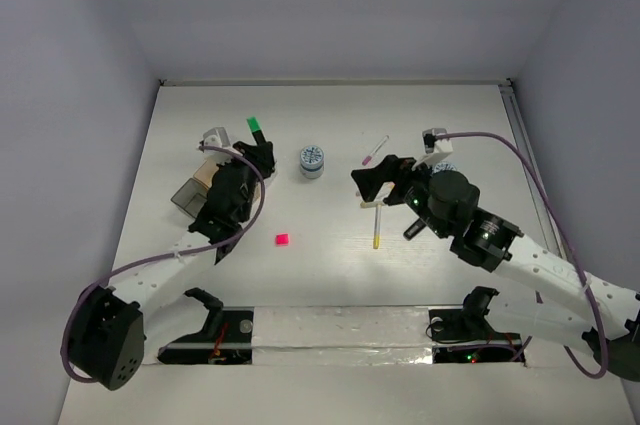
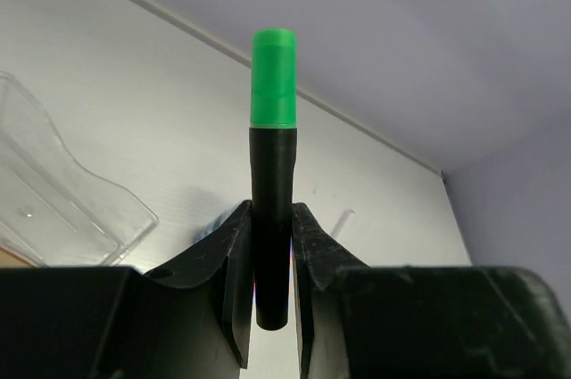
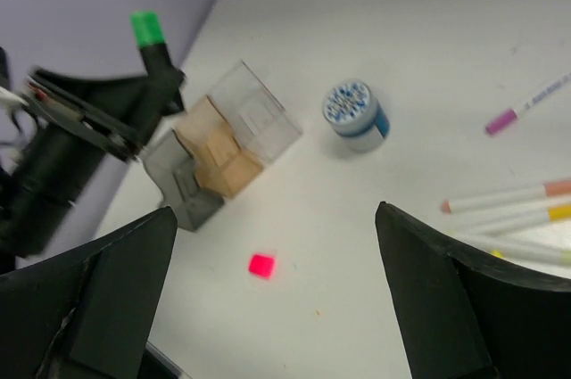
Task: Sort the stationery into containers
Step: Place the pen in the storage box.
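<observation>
My left gripper [image 1: 257,152] [image 2: 272,218] is shut on a black marker with a green cap [image 1: 254,126] [image 2: 273,85] and holds it above the joined trays. The trays are clear [image 1: 215,138] [image 3: 254,111] [image 2: 53,201], tan [image 1: 206,173] [image 3: 219,149] and smoky grey [image 1: 185,197] [image 3: 178,185]. My right gripper [image 1: 372,185] [image 3: 275,211] is open and empty above the table. A pink cube [image 1: 283,239] [image 3: 261,265] lies on the table to its left. A blue-white tub [image 1: 312,161] [image 3: 355,114] stands mid-table. Thin white pens lie nearby: a pink-tipped one [image 1: 375,150] [image 3: 526,102] and a yellow-tipped one [image 1: 377,227] [image 3: 526,215].
A second blue-white tub [image 1: 445,167] shows partly behind the right arm. An orange-tipped pen [image 3: 504,196] lies beside the yellow one. White walls close the table at the left, back and right.
</observation>
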Motion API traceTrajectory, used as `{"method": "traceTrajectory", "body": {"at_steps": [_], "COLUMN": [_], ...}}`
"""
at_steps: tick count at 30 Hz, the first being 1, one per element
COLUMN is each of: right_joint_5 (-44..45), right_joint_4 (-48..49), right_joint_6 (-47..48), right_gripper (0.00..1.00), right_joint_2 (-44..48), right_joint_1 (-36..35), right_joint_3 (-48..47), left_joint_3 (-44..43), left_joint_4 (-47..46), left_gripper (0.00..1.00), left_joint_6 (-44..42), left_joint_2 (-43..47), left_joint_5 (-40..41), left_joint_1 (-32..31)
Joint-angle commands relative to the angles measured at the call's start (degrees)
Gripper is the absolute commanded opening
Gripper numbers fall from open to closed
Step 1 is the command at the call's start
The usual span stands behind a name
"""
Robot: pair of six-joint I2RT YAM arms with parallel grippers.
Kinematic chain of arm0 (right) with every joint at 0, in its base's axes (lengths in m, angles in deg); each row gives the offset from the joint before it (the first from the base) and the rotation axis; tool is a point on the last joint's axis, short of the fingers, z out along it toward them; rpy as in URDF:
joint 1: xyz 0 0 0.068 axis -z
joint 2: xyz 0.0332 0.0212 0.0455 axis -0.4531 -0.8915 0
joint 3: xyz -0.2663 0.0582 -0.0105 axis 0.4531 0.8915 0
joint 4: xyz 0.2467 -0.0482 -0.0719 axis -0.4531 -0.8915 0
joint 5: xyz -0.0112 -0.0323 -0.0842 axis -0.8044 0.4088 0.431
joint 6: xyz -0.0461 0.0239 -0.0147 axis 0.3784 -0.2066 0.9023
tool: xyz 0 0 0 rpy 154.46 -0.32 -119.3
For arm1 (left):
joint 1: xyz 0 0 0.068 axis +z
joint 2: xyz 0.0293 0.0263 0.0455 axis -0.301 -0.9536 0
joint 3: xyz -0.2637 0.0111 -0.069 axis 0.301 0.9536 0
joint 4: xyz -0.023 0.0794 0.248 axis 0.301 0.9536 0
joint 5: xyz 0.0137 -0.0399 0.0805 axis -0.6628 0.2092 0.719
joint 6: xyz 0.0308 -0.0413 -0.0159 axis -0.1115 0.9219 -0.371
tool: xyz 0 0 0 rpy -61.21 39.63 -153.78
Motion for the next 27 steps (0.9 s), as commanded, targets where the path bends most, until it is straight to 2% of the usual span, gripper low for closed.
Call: {"method": "traceTrajectory", "body": {"at_steps": [1, 5, 13, 27], "right_joint_5": [1.8, 0.5, -0.6, -1.7], "right_joint_4": [-3.1, -3.6, -3.3, -1.9], "right_joint_6": [-0.7, -0.8, -1.3, -0.9], "right_gripper": [0.99, 0.99, 0.98, 0.98], "right_joint_2": [0.9, 1.1, 3.2, 5.0], "right_joint_1": [0.3, 0.3, 0.3, 0.3], "right_joint_3": [3.4, 5.2, 8.1, 9.7], "left_joint_3": [-4.9, -6.4, -7.7, -10.7], "left_joint_4": [3.7, 5.4, 8.2, 10.4], "left_gripper": [0.00, 0.00, 0.00, 0.00], "left_joint_6": [8.2, 14.4, 22.4, 30.2], "left_joint_2": [-1.0, -5.7, -14.1, -25.1], "left_joint_5": [1.5, -2.6, -4.2, -6.8], "left_joint_1": [3.6, 9.8, 14.5, 16.7]}}
